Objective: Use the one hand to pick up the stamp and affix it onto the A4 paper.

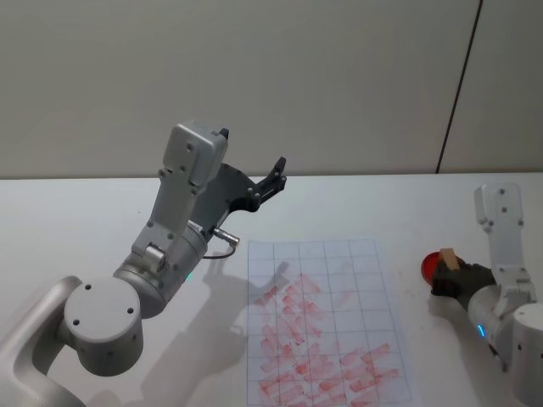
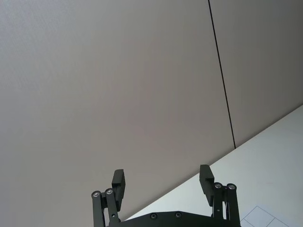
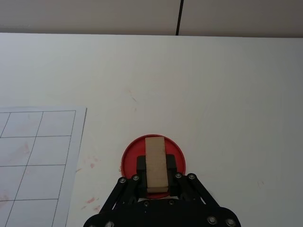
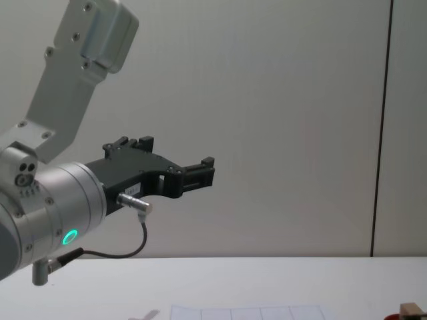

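The stamp (image 3: pixel 155 152), a tan wooden block standing on a red round base, is on the white table right of the A4 paper (image 3: pixel 33 161). My right gripper (image 3: pixel 156 164) is shut on the block, with a black finger pressed against each of its sides. In the head view the stamp (image 1: pixel 445 261) and right gripper (image 1: pixel 451 275) are near the table's right side. The gridded A4 paper (image 1: pixel 322 322) lies mid-table and carries many red stamp marks. My left gripper (image 1: pixel 273 176) is raised above the table behind the paper, open and holding nothing.
The white table (image 1: pixel 85 220) runs back to a plain wall. The left arm's grey body (image 1: pixel 170 254) stands over the table left of the paper. Bare tabletop (image 3: pixel 213 94) lies beyond the stamp.
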